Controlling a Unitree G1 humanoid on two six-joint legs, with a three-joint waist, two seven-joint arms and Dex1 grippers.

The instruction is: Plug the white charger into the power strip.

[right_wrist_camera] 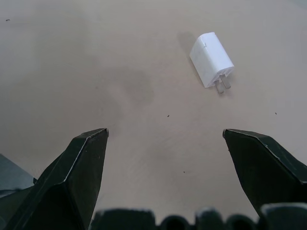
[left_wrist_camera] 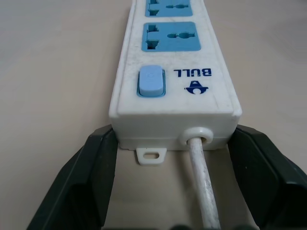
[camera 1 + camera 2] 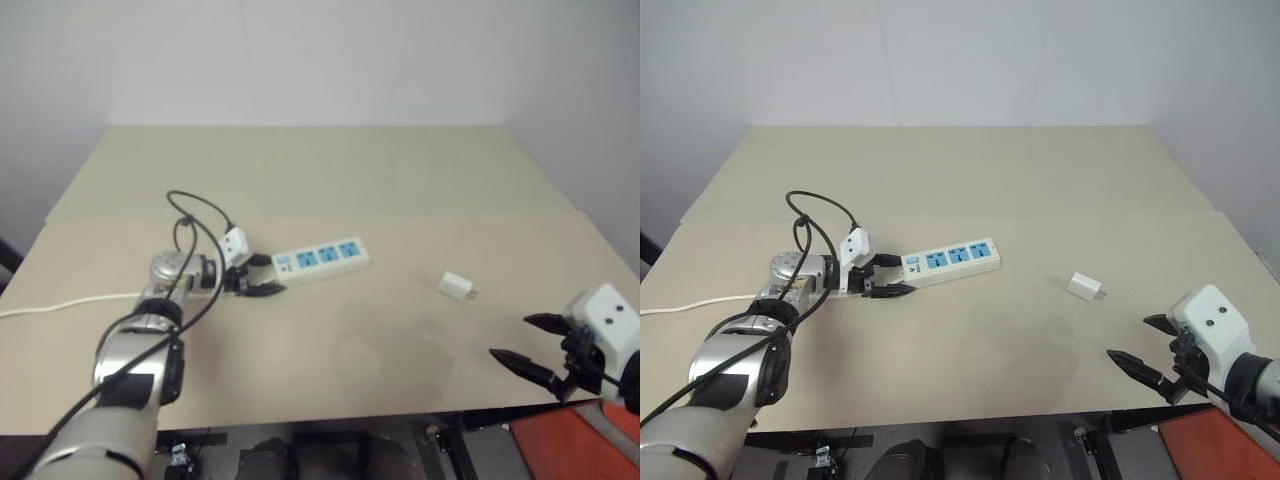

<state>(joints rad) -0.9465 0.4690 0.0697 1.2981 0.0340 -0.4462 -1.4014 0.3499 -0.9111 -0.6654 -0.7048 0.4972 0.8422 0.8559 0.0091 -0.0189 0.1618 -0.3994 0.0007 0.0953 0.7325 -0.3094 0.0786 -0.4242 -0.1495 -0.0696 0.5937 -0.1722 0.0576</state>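
Observation:
The power strip [image 3: 325,256] is a white bar with three blue sockets, lying left of the table's middle. My left gripper [image 3: 268,275] is shut on its switch end. In the left wrist view the black fingers [image 2: 91,182] press both sides of that end [image 2: 172,72], and the cord [image 2: 201,182] runs out between them. The white charger [image 3: 456,286] lies on its side to the right of the strip, prongs pointing away from it, apart from both grippers. My right gripper [image 3: 510,337] hangs open near the table's front right corner, with the charger [image 1: 211,59] ahead of its fingers.
The strip's thin white cord [image 3: 60,305] trails off the table's left edge. A seam [image 3: 450,215] crosses the beige tabletop behind the strip. The front edge [image 3: 350,418] is close below both arms, and an orange-red surface [image 3: 560,445] sits under the front right corner.

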